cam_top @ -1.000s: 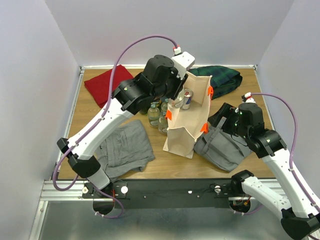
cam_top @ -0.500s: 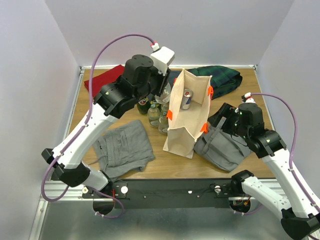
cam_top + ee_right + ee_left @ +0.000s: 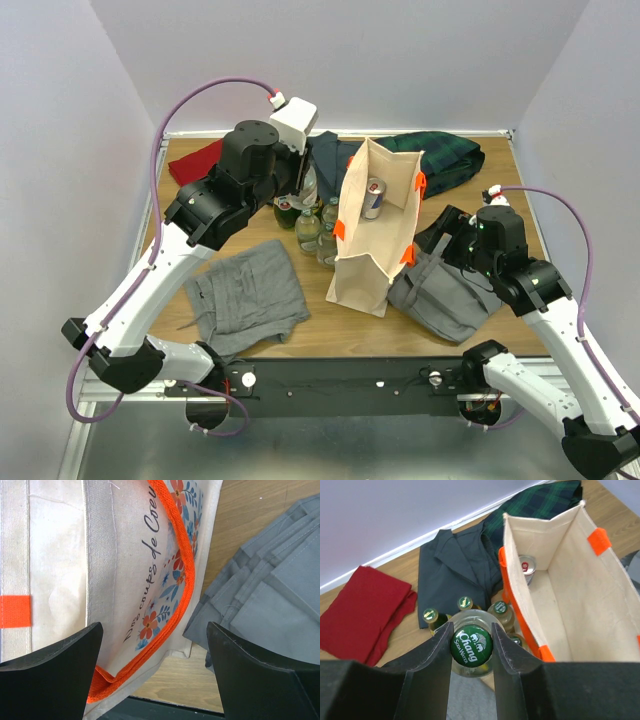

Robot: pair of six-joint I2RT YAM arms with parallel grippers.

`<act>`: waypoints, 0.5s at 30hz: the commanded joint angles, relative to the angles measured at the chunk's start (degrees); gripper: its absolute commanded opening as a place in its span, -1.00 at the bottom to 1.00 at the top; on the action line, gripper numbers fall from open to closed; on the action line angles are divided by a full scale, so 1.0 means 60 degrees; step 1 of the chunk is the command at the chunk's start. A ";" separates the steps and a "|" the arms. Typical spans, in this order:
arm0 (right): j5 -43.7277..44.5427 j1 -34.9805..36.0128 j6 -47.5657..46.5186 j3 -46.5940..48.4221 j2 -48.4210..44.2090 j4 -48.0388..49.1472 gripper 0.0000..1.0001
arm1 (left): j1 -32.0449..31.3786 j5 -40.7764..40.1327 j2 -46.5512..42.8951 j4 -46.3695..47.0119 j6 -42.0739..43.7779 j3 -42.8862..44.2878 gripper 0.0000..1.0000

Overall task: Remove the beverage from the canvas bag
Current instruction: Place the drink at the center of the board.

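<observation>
The beige canvas bag (image 3: 372,262) with orange handles stands upright and open mid-table. A red-and-silver can (image 3: 374,197) stands inside it, also seen in the left wrist view as the can (image 3: 527,566). My left gripper (image 3: 305,187) is shut on a clear glass bottle (image 3: 471,646) with a green cap, holding it by the neck just left of the bag (image 3: 580,595), above other bottles. My right gripper (image 3: 154,630) stands open beside the bag's right side, over its orange handle (image 3: 182,565), with nothing between its fingers.
Several green-capped bottles (image 3: 318,232) stand against the bag's left side. Grey folded clothes (image 3: 445,295) lie right of the bag, grey shorts (image 3: 250,290) front left. A red cloth (image 3: 195,160), a dark shirt (image 3: 330,155) and a plaid cloth (image 3: 450,160) lie at the back.
My left arm has swung left and back from the bag's mouth, carrying the bottle out to above the standing bottles. The right arm has not moved.
</observation>
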 commanded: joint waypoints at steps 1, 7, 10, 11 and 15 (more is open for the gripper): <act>-0.0115 0.0040 0.0104 -0.0170 -0.0049 0.0133 0.86 | 0.0345 -0.0526 -0.0678 0.1573 -0.0166 -0.0195 -1.00; -0.0159 0.0026 0.0119 -0.0229 -0.0049 0.0177 0.86 | 0.0799 -0.0541 -0.0956 0.1603 -0.0137 -0.0736 -1.00; -0.0203 0.0040 0.0133 -0.0287 -0.0035 0.0265 0.86 | 0.1121 -0.0556 -0.1102 0.1807 -0.0181 -0.1350 -1.00; -0.0203 0.0040 0.0133 -0.0273 0.0009 0.0280 0.86 | 0.1194 -0.0498 -0.1233 0.1938 -0.0239 -0.1498 -1.00; -0.0218 0.0026 0.0075 -0.0185 0.0155 0.0295 0.86 | 0.1473 -0.0365 -0.1542 0.2232 -0.0444 -0.2158 -1.00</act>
